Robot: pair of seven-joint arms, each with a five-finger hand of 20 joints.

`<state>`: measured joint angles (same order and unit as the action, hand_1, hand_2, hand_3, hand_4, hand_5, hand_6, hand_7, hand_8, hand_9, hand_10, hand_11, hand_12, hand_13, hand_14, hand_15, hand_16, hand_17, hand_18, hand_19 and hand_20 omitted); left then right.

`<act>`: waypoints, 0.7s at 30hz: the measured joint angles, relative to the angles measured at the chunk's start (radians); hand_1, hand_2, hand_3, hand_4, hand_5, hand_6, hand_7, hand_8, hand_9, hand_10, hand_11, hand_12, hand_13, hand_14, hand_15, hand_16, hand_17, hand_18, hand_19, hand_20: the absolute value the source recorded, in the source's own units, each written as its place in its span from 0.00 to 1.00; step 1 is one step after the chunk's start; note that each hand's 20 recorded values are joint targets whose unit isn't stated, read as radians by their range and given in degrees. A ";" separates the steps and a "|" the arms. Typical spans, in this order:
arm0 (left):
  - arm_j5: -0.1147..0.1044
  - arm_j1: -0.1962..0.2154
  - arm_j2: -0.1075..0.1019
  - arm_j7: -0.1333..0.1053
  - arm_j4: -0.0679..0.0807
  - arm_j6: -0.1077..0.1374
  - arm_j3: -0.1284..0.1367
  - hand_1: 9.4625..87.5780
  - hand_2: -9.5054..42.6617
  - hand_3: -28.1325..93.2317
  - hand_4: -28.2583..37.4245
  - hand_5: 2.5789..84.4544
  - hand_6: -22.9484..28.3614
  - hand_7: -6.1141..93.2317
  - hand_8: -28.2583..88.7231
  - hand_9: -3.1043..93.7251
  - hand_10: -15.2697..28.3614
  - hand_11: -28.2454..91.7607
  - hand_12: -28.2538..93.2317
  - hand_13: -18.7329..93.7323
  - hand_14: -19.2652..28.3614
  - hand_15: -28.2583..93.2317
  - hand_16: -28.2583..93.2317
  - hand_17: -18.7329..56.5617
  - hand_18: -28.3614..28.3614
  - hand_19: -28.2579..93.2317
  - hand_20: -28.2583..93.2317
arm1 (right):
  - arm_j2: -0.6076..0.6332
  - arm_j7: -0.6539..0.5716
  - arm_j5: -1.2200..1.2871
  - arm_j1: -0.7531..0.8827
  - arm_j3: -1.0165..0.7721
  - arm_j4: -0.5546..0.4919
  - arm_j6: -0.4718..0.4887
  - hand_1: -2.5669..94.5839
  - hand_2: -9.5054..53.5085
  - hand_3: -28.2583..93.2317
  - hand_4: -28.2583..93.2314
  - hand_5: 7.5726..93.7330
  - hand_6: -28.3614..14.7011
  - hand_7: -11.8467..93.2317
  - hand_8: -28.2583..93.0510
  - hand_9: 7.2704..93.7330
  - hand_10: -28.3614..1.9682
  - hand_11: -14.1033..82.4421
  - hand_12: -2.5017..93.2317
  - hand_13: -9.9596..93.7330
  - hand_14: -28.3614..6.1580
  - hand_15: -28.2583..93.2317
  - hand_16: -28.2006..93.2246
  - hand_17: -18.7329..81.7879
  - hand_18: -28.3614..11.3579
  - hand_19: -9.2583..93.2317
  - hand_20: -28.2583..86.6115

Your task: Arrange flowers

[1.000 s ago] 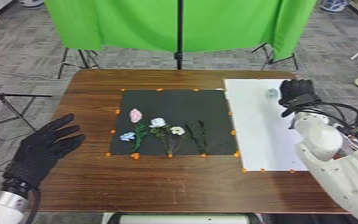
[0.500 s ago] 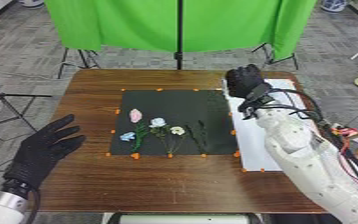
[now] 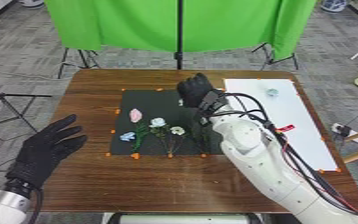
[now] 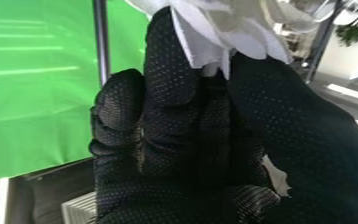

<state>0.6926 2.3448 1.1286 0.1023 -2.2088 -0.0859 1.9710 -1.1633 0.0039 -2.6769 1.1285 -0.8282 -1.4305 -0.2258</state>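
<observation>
At nine o'clock on the table (image 3: pixel 87 102), the left hand (image 3: pixel 44 147) is held beside the work area, fingers extended and relaxed, with nothing gripped. On the black mat (image 3: pixel 149 100), clock positions are taken from the mat's centre. The blue flower (image 3: pixel 127 136) is located at eight o'clock and the pink flower (image 3: pixel 135 115) between nine and ten o'clock. The white flower (image 3: pixel 158 122) is located at nine o'clock, close to centre; the cream flower (image 3: pixel 177 130) is located just beside it, near six o'clock. Green sprigs (image 3: pixel 202 135) are located at four o'clock, partly covered by the right arm. The right hand (image 3: pixel 194 91) is positioned over the mat at one o'clock. At its fingertips a white-petalled bloom (image 4: pixel 233 30) is pinched between finger and thumb. On the white sheet (image 3: pixel 304 135), a small pale item (image 3: pixel 272 92) is located at twelve o'clock. The step in hand is judged to be placement of a further bloom in the arrangement. For the next move, the bloom should be aligned above its intended spot, lowered until supported by the mat, and released by parting thumb and finger. Contact with neighbouring flowers should be avoided, as light stems may be dragged out of position.
</observation>
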 measured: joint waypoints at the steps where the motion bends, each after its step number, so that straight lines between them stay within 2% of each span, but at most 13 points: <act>1: 0.000 -0.001 0.000 0.000 0.000 0.000 0.000 0.21 0.18 0.82 0.03 0.39 0.49 0.31 0.14 0.34 0.65 0.49 0.34 0.40 0.74 0.62 0.21 0.15 0.91 0.68 0.31 | 0.000 0.003 -0.007 0.001 0.001 0.003 0.003 0.59 0.00 0.92 0.00 0.73 0.67 0.61 0.10 0.93 0.85 0.28 0.45 0.91 0.91 0.49 0.61 0.55 0.35 0.86 0.62; 12: 0.000 -0.003 0.000 0.001 0.001 0.000 -0.002 0.21 0.18 0.82 0.03 0.39 0.49 0.31 0.14 0.34 0.65 0.49 0.34 0.40 0.74 0.62 0.21 0.15 0.91 0.68 0.31 | 0.009 0.025 -0.051 0.017 -0.003 0.014 0.077 0.58 0.00 0.92 0.00 0.70 0.69 0.62 0.10 0.92 0.87 0.28 0.46 0.89 0.91 0.50 0.61 0.52 0.34 0.86 0.63; 16: 0.000 -0.005 0.000 0.002 0.002 0.000 -0.003 0.21 0.18 0.82 0.03 0.38 0.49 0.31 0.14 0.34 0.65 0.49 0.34 0.40 0.74 0.62 0.21 0.15 0.91 0.68 0.31 | 0.009 0.026 -0.071 0.019 -0.006 0.017 0.100 0.54 0.00 0.91 0.00 0.67 0.70 0.62 0.10 0.89 0.88 0.28 0.46 0.86 0.90 0.51 0.60 0.50 0.33 0.85 0.63; 20: 0.000 -0.007 0.000 0.007 0.003 0.000 -0.003 0.21 0.18 0.82 0.03 0.39 0.49 0.31 0.14 0.34 0.65 0.49 0.34 0.40 0.74 0.62 0.21 0.15 0.91 0.68 0.31 | 0.010 0.028 -0.086 0.021 -0.013 0.013 0.141 0.46 0.00 0.90 0.00 0.66 0.69 0.62 0.10 0.87 0.85 0.28 0.45 0.82 0.85 0.57 0.54 0.48 0.32 0.85 0.64; 21: 0.000 -0.008 0.000 0.008 0.003 -0.001 -0.003 0.21 0.18 0.82 0.03 0.39 0.49 0.31 0.14 0.34 0.65 0.49 0.34 0.40 0.74 0.62 0.21 0.15 0.91 0.68 0.31 | 0.010 0.031 -0.086 0.024 -0.017 0.010 0.154 0.44 0.00 0.90 0.00 0.66 0.69 0.61 0.10 0.85 0.84 0.32 0.42 0.82 0.82 0.59 0.52 0.47 0.31 0.85 0.65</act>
<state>0.6926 2.3370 1.1287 0.1099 -2.2054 -0.0865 1.9677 -1.1532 0.0346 -2.7631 1.1521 -0.8456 -1.4203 -0.0719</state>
